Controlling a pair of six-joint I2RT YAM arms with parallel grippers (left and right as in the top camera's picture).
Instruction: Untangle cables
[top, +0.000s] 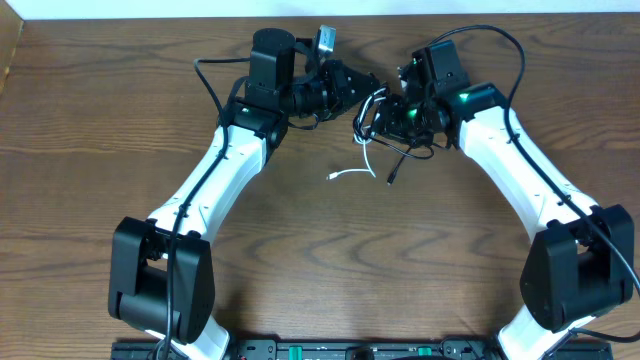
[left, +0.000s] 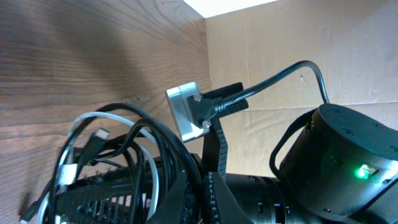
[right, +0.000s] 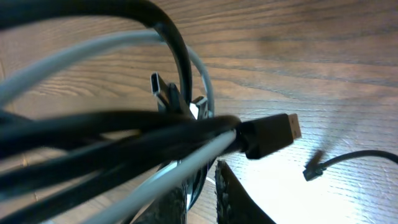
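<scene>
Right gripper (top: 386, 110) pinches the cables (top: 372, 128), can't tell for the left gripper (top: 358, 86), and yanking could tighten the tangle.

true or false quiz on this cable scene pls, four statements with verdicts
1. A loose end of the white cable lies on the wooden table. True.
2. The black cable and the white one lie fully apart. False: they are bunched together in one tangle.
3. A black plug with a gold-coloured tip shows in the right wrist view. True.
4. The tangle sits at the table's near edge, by the arm bases. False: it is near the far edge, between the left tool and the right tool.
</scene>
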